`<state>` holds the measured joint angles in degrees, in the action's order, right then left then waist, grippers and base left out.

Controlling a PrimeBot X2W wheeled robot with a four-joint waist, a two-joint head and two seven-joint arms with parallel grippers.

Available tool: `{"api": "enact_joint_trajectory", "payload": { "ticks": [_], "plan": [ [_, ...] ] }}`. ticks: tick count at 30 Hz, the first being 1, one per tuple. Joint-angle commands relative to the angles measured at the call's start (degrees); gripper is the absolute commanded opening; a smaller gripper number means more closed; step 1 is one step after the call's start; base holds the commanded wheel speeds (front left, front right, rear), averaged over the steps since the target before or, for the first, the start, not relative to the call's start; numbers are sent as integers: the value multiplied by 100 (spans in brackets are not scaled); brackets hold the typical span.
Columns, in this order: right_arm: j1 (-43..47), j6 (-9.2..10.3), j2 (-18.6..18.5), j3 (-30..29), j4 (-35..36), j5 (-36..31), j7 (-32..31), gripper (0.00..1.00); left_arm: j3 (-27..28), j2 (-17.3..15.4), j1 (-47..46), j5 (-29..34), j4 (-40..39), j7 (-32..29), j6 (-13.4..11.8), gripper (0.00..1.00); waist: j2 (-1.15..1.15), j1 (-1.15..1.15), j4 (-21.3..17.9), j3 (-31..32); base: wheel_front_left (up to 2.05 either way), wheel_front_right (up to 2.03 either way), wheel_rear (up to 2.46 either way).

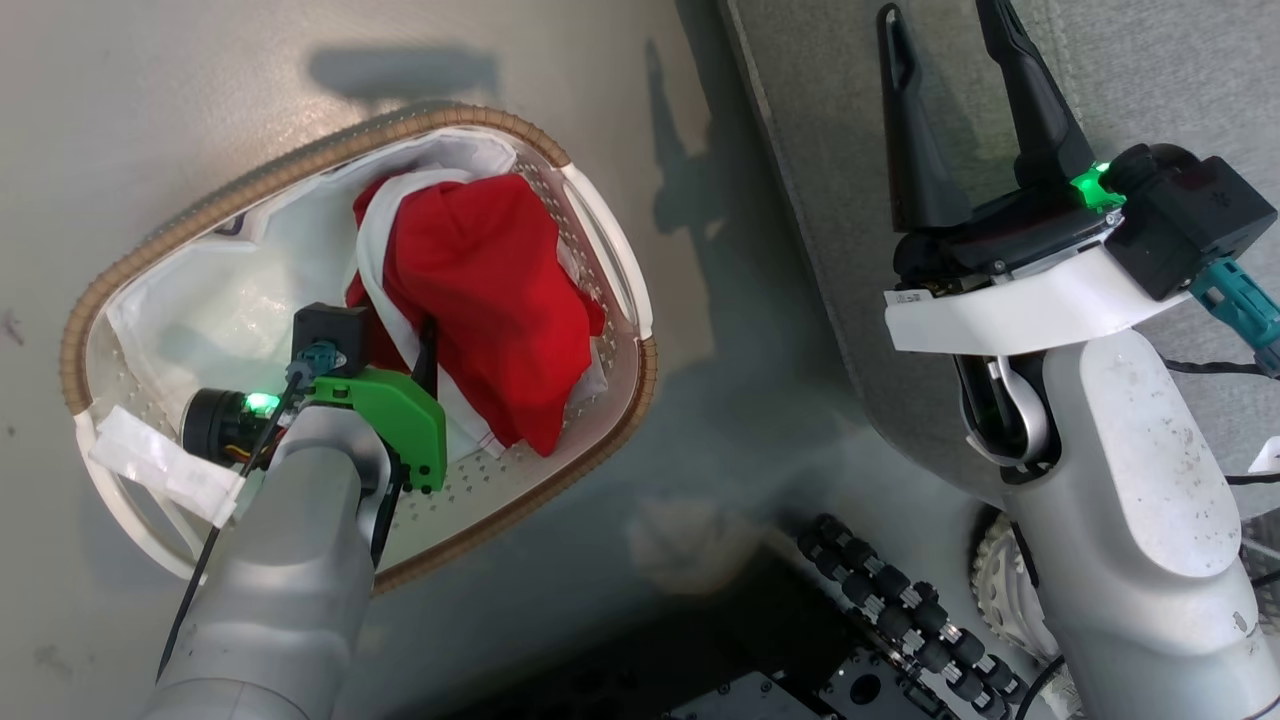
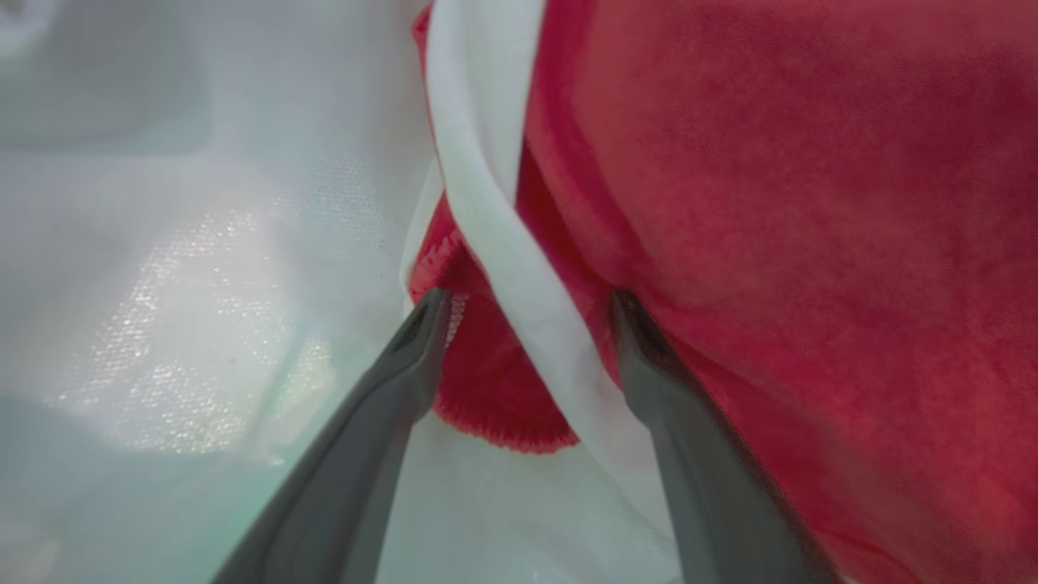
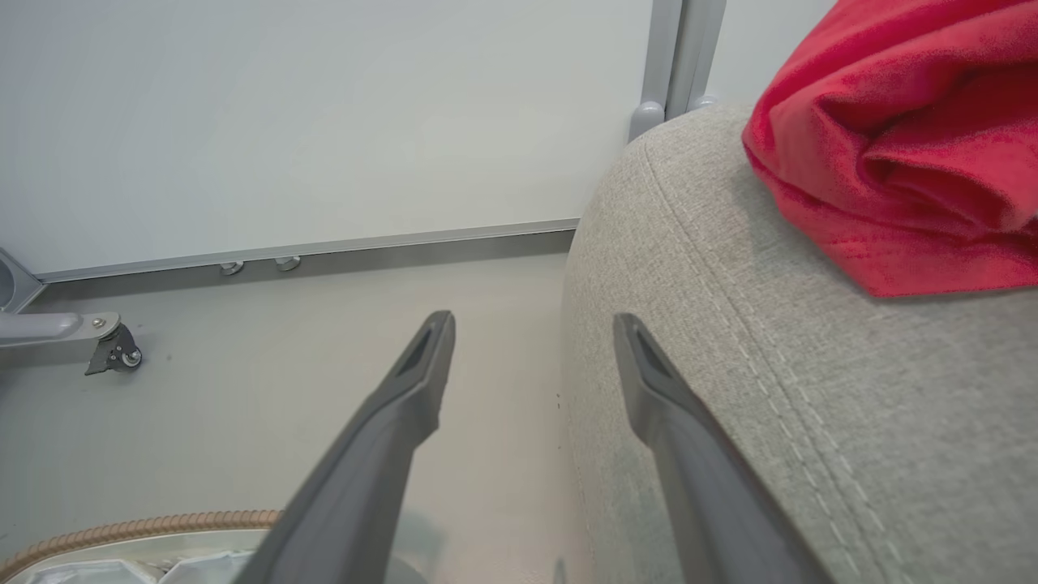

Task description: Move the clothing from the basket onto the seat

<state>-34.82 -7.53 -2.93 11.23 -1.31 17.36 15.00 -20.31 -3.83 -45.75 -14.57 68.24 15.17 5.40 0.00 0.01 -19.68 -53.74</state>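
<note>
**Red clothing still in basket as claw straddles hem**

The grey seat (image 3: 730, 365) lies beneath and to the right of the right claw (image 3: 533, 320), which is spread wide and empty. A red garment (image 3: 908, 162) rests ahead of it on the cushion. Inside the white basket (image 1: 200, 210), the left claw (image 2: 529, 298), also wide, straddles the white-trimmed edge of the red clothing (image 2: 770, 243), with the liner (image 2: 203, 284) to its left.

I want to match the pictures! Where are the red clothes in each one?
Head view: red clothes piled in the basket, middle-left.
Left wrist view: same pile, right side, a fold between the left gripper's open jaws.
Right wrist view: another red piece, top right, on the seat.
Shared landmark: the basket's brown rim, bottom left in right wrist view.
</note>
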Motion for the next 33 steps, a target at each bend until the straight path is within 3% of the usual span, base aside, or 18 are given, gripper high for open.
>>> {"api": "enact_joint_trajectory", "payload": {
  "ticks": [1, 13, 14, 15, 24, 33],
  "plan": [
    [-71, 8, -2, 6, 38, 9, 25, 100, -22, 2, -149, -43, 64, -4, 47, 100, 0, -1, 2, -112, 0, 0, 0],
    [-71, 8, -5, -33, 164, -76, 25, 100, -434, 77, -355, -350, 295, -5, 213, 100, 0, -1, 86, -217, 0, 0, 0],
    [-72, 8, -4, -35, 170, -84, 25, 100, -520, 80, -351, -422, 261, -5, 215, 58, 0, -1, 88, -222, 0, 0, 0],
    [-74, 8, -5, -38, 172, -85, 25, 100, -618, 83, -341, -535, 208, -12, 215, 2, 0, -1, 93, -226, 0, 0, 0],
    [-126, 8, -6, -61, 83, 1, 25, 100, -1331, 32, -195, -1268, -105, -4, 218, 0, 0, -1, 96, -72, 0, 0, 0],
    [86, 8, -7, -85, -141, -48, 25, 100, -1619, -130, 284, -1654, -874, -5, 215, 0, 0, -1, 277, 654, 0, 0, 0]
  ]
}}
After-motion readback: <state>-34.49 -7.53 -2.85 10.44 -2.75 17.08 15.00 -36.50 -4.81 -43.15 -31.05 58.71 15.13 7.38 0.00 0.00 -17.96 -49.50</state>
